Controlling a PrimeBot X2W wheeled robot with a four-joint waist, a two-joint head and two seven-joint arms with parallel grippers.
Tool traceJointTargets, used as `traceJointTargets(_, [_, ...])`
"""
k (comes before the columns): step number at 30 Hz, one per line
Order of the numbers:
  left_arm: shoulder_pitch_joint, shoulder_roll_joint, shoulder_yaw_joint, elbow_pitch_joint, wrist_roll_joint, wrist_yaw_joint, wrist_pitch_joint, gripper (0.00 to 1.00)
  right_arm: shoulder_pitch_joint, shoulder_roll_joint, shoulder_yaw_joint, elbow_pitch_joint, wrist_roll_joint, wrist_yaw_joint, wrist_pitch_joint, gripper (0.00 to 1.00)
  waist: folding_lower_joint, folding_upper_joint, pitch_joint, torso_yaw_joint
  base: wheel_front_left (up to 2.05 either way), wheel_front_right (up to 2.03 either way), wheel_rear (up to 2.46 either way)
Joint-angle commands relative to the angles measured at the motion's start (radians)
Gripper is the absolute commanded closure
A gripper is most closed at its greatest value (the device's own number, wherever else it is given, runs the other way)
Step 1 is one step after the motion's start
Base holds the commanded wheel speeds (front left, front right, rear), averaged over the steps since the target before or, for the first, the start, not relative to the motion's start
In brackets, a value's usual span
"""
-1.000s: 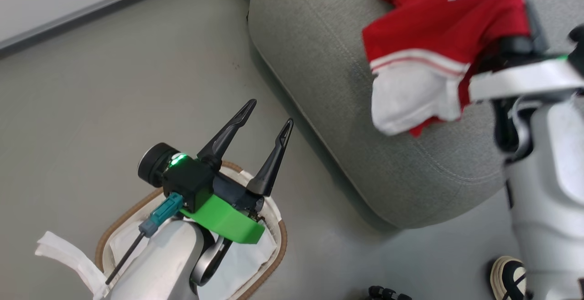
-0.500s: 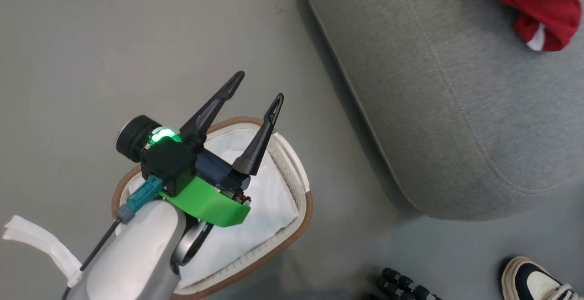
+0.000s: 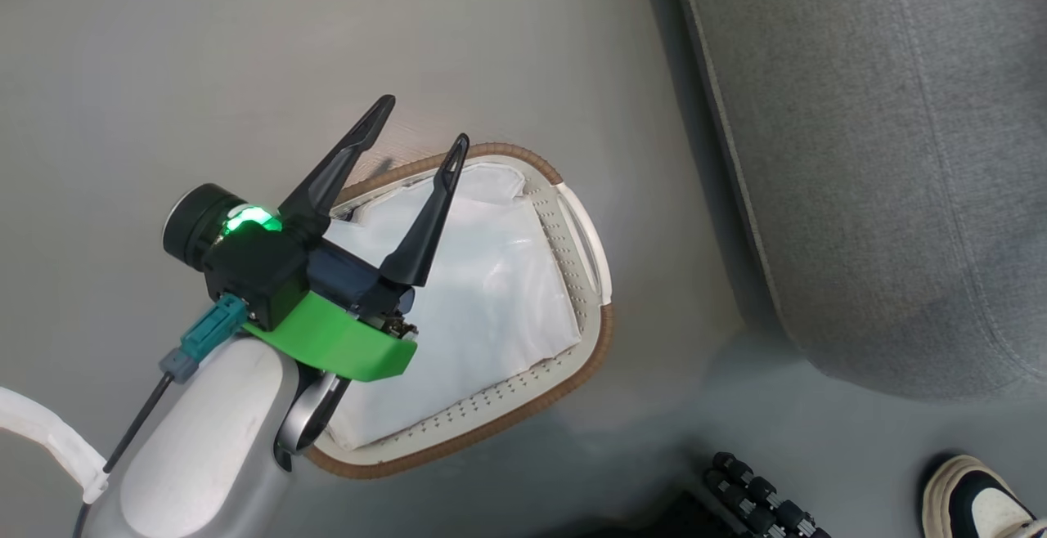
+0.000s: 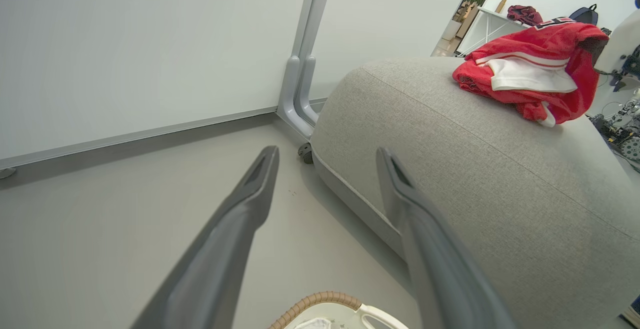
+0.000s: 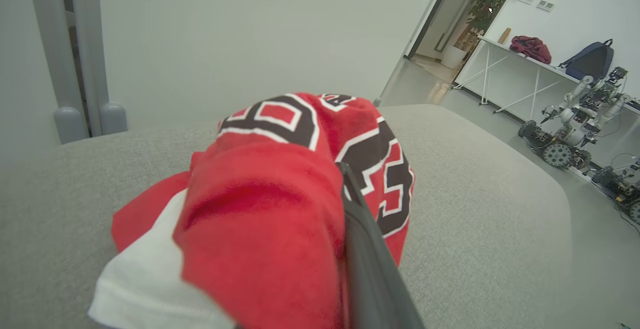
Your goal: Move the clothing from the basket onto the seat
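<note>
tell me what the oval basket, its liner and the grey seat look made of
Oval white perforated basket: likely moulded plastic, even holes; brown rim looks woven. White liner: thin plastic film, creased. Large grey sofa seat: matte woven upholstery, stitched seam.

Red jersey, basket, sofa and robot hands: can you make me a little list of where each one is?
red basketball jersey: bunched up on top of the grey sofa seat
laundry basket: on the floor beside the sofa seat, white liner showing inside, no red in sight
left gripper: open, empty, above the laundry basket
right gripper: at the jersey, fabric draped over it; grip unclear
</note>
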Motion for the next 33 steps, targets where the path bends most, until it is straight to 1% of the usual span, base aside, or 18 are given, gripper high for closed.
traceJointTargets(1, [-0.013,0.005,0.006,0.002,-0.006,0.000,0.000,0.00,0.039,0.008,-0.008,0.011,0.009,-0.001,-0.022,0.00,-0.0002,-0.0001,0.011,0.016,0.00,0.00,0.00])
traceJointTargets(4, [-0.002,0.000,0.017,0.013,-0.008,0.000,0.000,0.00,0.116,0.028,-0.005,0.032,0.034,-0.001,-0.055,0.00,-0.0002,-0.0001,-0.003,0.017,0.00,0.00,0.00])
traceJointTargets(7, [0.016,-0.007,0.031,0.027,-0.010,0.000,0.000,0.00,0.193,0.052,0.027,0.023,0.063,-0.001,-0.069,0.00,-0.0002,-0.0001,-0.020,0.017,0.00,0.00,0.00])
traceJointTargets(10, [0.027,-0.019,0.042,0.043,-0.012,0.000,0.000,0.00,0.271,0.079,0.039,-0.070,0.105,-0.001,-0.069,0.00,-0.0002,-0.0001,-0.040,0.021,0.00,0.00,0.00])
traceJointTargets(13, [0.040,-0.033,0.058,0.056,-0.012,0.000,0.000,0.00,0.359,0.123,0.058,-0.165,0.145,-0.001,-0.070,0.00,-0.0002,-0.0001,-0.067,0.030,0.00,0.00,0.00])
traceJointTargets(19, [0.069,-0.062,0.109,0.080,0.000,0.000,0.000,0.00,0.480,0.208,0.142,-0.322,0.165,-0.001,-0.070,0.00,-0.0002,-0.0001,-0.123,0.053,0.00,0.00,0.00])
traceJointTargets(22, [0.087,-0.075,0.138,0.094,0.009,0.000,0.000,0.00,0.507,0.240,0.200,-0.374,0.166,-0.001,-0.070,0.00,-0.0002,-0.0001,-0.150,0.073,0.00,0.00,0.00])
traceJointTargets(26, [0.099,-0.100,0.195,0.115,0.021,0.000,0.000,0.00,0.524,0.260,0.270,-0.415,0.190,-0.001,-0.070,0.00,-0.0002,-0.0001,-0.184,0.116,0.00,0.00,0.00])
traceJointTargets(30, [0.113,-0.129,0.266,0.135,0.041,0.000,0.000,0.00,0.505,0.267,0.347,-0.416,0.196,-0.001,-0.070,0.00,-0.0002,-0.0001,-0.211,0.163,0.00,0.00,0.00])
traceJointTargets(33, [0.125,-0.146,0.329,0.152,0.059,0.000,0.000,0.00,0.481,0.266,0.415,-0.391,0.224,-0.001,-0.070,0.00,-0.0002,-0.0001,-0.231,0.198,0.00,0.00,0.00])
